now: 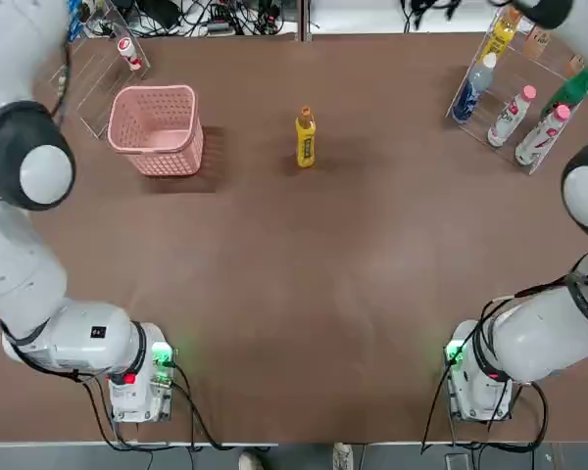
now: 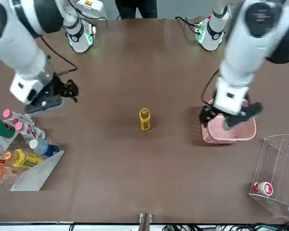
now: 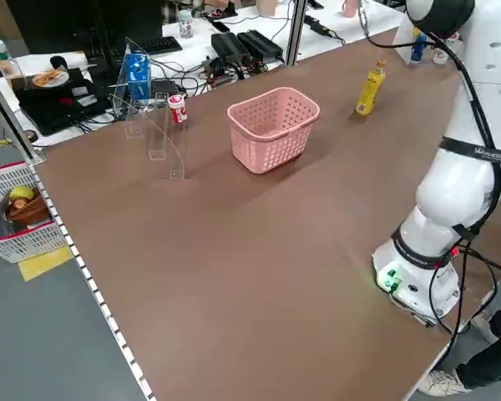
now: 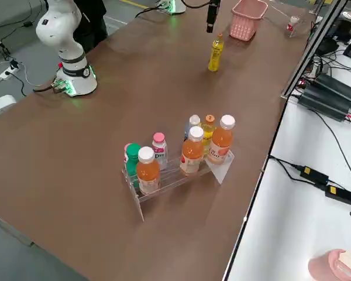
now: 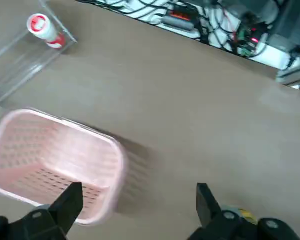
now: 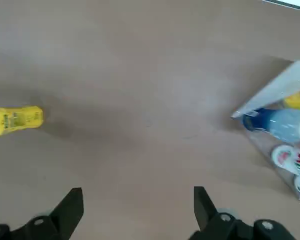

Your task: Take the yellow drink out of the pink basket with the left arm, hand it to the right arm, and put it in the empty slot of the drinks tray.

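The yellow drink (image 1: pixel 306 138) stands upright on the brown table, in the open between the pink basket (image 1: pixel 157 128) and the drinks tray (image 1: pixel 517 98). It is also the yellow drink (image 2: pixel 144 119) at mid-table in the front view. Nothing lies inside the basket. My left gripper (image 2: pixel 229 119) hangs open high above the basket (image 2: pixel 229 131), holding nothing. My right gripper (image 2: pixel 67 90) is open near the tray (image 2: pixel 24 159), with the bottle (image 6: pixel 15 120) well ahead of its fingers. I cannot make out the empty slot among the bottles.
A clear acrylic box holding a small red-white can (image 1: pixel 127 51) stands behind the basket at the table's far left corner. Cables and gear (image 1: pixel 216 15) lie beyond the far edge. Both arm bases (image 1: pixel 137 377) sit at the near edge.
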`<state>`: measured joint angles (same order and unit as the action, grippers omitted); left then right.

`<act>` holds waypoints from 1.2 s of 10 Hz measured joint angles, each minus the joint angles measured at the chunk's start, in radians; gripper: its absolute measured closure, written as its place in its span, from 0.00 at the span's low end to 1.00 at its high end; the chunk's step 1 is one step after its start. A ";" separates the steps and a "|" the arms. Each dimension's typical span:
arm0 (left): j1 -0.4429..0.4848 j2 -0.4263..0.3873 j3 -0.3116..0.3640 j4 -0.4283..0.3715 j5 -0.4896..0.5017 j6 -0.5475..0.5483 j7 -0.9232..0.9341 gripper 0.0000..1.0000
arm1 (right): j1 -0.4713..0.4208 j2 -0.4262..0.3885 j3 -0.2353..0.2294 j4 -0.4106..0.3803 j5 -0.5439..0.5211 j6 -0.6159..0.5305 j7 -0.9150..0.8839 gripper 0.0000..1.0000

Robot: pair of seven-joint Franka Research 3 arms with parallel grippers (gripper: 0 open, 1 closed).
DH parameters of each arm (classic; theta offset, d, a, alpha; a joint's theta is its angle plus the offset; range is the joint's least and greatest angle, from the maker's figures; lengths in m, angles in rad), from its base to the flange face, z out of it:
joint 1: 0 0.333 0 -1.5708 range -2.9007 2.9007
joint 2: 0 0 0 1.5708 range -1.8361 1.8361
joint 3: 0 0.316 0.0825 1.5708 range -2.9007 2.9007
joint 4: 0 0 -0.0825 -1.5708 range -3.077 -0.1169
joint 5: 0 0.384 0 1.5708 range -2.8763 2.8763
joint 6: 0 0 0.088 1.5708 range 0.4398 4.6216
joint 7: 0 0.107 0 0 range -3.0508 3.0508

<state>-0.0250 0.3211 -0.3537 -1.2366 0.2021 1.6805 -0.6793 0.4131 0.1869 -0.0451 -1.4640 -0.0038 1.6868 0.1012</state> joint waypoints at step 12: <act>0.178 -0.042 0.164 -0.004 -0.154 -0.097 0.524 0.00 | 0.393 0.437 0.000 0.183 0.004 0.323 0.537 0.05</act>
<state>0.1528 0.2787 -0.1892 -1.2408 0.0477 1.5836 -0.1549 0.8056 0.6239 -0.0451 -1.2814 -0.0002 2.0101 0.6385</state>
